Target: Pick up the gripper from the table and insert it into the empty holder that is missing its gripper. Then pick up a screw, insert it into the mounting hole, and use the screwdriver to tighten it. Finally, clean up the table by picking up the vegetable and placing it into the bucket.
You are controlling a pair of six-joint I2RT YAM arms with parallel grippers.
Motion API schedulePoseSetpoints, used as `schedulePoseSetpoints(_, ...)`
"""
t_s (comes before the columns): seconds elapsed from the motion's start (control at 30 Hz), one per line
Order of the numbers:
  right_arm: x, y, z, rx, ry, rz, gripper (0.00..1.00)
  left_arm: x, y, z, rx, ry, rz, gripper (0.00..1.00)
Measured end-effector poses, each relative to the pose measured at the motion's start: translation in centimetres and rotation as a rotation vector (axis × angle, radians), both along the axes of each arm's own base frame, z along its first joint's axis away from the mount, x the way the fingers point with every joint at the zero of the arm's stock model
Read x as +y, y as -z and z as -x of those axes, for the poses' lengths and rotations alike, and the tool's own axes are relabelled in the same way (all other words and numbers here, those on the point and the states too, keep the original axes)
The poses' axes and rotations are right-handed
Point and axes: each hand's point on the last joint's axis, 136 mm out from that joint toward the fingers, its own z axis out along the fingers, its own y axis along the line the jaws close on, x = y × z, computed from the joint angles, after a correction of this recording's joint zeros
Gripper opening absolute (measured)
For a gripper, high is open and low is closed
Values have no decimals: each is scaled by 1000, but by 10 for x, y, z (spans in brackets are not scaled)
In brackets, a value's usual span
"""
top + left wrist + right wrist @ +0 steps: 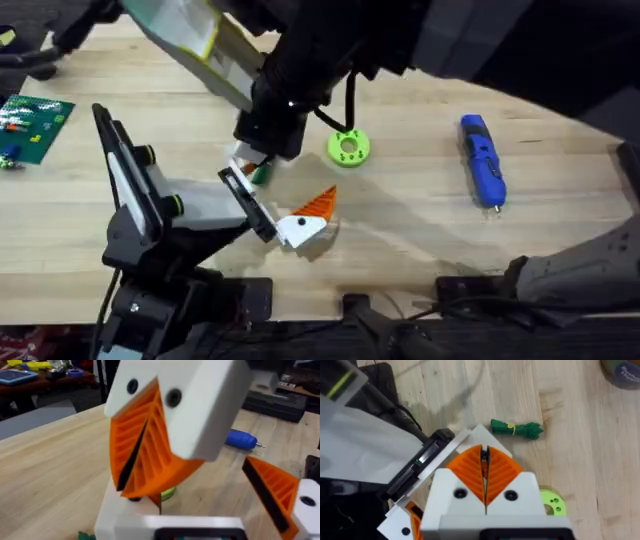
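Orange and white right up front: the right gripper point(305, 222) is in the air, its orange tip just against the holder point(255, 208), the flat black bracket on the jointed arm. It hangs low over the table, its orange pads point(135, 435) drawn nearly together with only a thin dark slit between them, closed on the finger piece. The green vegetable point(260, 173) lies right beside its tip. The right gripper point(484, 470) looks down from above, pads closed on the finger piece at the left arm's bracket, with the vegetable on the wood beyond it. Further out sits the lime-green disc point(348, 148), and well apart to the right lies the blue screwdriver point(483, 160), untouched.
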Motion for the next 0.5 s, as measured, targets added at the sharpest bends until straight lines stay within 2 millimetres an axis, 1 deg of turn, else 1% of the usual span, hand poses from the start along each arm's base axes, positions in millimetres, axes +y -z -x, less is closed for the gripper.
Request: schedulePoseSetpoints(0.5,-2,1,1,5,0,7,8,0,0,0,3,1,2,986)
